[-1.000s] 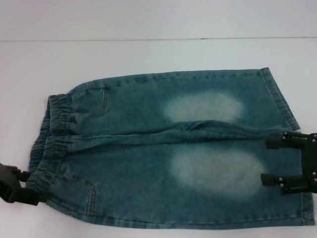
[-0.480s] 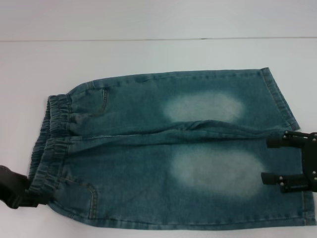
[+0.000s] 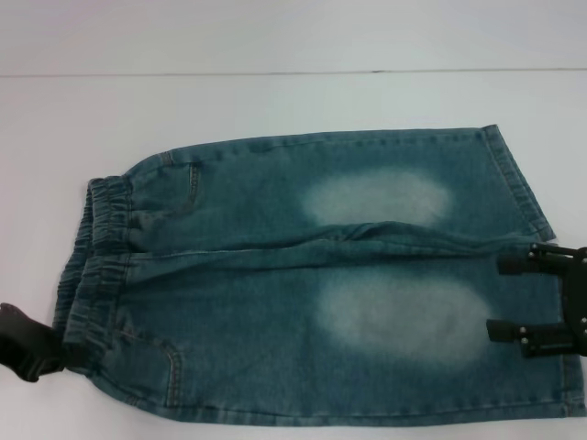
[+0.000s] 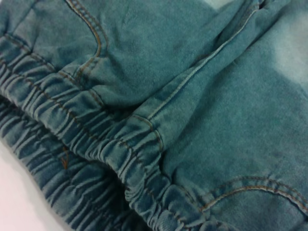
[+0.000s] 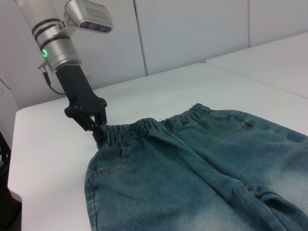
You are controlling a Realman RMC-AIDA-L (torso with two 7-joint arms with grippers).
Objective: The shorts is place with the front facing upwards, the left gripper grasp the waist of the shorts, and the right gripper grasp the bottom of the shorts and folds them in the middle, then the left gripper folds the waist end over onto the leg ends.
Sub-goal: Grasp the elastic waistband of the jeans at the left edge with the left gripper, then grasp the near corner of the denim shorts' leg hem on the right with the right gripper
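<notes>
I see my left gripper (image 3: 37, 353) clenched on the near waistband corner of the shorts (image 3: 312, 275), which lie flat on the white table (image 3: 275, 101). My right gripper (image 3: 527, 298) hovers spread over the near leg hem.

A white table (image 3: 275, 101) fills the head view, its surface plain and matte, with a thin dark seam (image 3: 229, 73) running straight across it near the far side. Behind the table, pale wall panels (image 5: 192, 33) stand upright, divided by narrow vertical joints.
</notes>
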